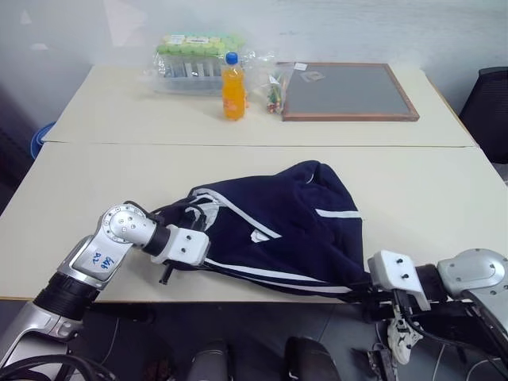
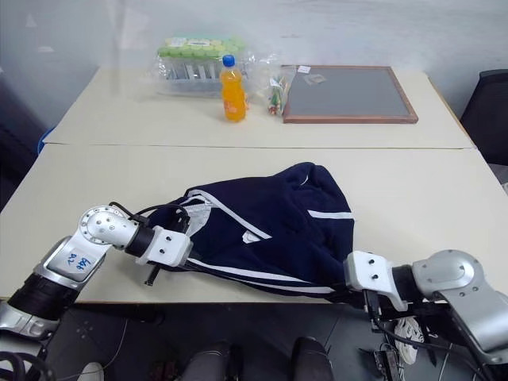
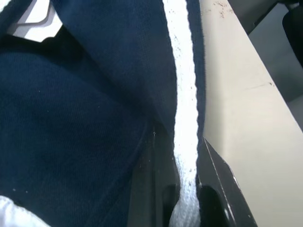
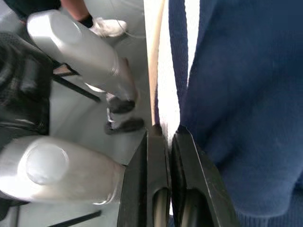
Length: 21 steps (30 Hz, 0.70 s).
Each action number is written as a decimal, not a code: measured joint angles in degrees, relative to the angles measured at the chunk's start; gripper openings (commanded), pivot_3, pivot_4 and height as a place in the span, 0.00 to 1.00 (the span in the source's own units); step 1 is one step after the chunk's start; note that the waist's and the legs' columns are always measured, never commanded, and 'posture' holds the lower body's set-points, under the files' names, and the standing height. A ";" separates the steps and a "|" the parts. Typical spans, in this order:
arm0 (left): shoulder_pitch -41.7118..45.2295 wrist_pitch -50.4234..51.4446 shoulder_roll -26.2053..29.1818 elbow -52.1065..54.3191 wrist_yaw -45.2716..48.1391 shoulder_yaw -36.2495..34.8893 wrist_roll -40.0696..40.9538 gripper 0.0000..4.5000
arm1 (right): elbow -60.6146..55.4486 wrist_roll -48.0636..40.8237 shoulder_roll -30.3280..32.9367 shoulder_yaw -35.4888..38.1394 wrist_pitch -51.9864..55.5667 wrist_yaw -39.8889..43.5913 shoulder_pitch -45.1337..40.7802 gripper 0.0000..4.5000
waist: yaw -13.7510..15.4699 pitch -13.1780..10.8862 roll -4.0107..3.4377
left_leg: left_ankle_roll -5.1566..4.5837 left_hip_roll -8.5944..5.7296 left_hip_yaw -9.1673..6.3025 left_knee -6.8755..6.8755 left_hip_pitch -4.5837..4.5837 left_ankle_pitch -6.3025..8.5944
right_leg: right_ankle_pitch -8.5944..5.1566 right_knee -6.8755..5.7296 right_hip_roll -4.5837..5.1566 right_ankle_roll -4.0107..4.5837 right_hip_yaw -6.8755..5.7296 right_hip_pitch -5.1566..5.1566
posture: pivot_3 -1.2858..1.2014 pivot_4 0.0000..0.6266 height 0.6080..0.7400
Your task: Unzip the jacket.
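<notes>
While the navy track jacket (image 1: 278, 226) lies bunched at the near edge of the surface (image 1: 444, 198), the left claw (image 3: 182, 198) pinches its white-striped hem and the right claw (image 4: 169, 179) the other end of the same hem. Spreading comes first, I judge; next, find the zipper pull.

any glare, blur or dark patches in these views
Left eye view: soft glare whitens the wall behind the orange bottle; the jacket is sharp. Left wrist view: fabric up close looks soft. Right wrist view: the table edge is washed out bright.
</notes>
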State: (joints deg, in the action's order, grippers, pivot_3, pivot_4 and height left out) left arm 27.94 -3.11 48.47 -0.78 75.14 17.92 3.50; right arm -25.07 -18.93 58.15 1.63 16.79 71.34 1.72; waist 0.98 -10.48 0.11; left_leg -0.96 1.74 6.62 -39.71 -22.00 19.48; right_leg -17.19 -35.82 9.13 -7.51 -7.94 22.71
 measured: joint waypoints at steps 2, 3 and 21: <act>0.00 -0.09 -0.05 -0.21 0.00 0.00 0.00 0.12 | 0.10 -0.03 0.04 0.00 0.00 -0.03 0.09 0.22 | 0.02 0.01 0.00 | 0.00 0.01 -0.01 0.00 0.04 0.00 | 0.00 0.00 0.00 0.00 0.00 -0.05 | 0.52 0.24 1.00; 0.00 -0.06 -0.06 -0.37 -0.03 -0.05 0.01 0.17 | 0.10 -0.09 0.12 0.01 0.08 0.13 0.35 0.30 | 0.04 0.01 0.00 | 0.00 0.01 -0.01 0.00 0.05 0.00 | 0.00 0.00 0.00 0.00 0.00 -0.05 | 0.52 0.24 1.00; -0.42 24.51 6.02 9.12 4.51 -14.49 19.17 0.77 | 4.46 -17.26 3.70 5.80 16.23 2.81 -26.62 0.97 | -0.64 -0.09 0.16 | -0.06 0.04 -0.47 0.04 0.21 0.10 | 0.00 0.02 0.00 0.01 0.13 -0.15 | 0.52 0.24 1.00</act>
State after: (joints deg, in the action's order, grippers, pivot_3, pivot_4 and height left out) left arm 27.52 21.40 54.50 8.34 79.65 3.43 22.67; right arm -20.60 -36.19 61.86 7.43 33.02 74.15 -24.90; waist 0.34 -10.57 0.27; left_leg -1.03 1.78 6.15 -39.67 -21.79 19.58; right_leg -17.20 -35.81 9.13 -7.50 -7.81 22.55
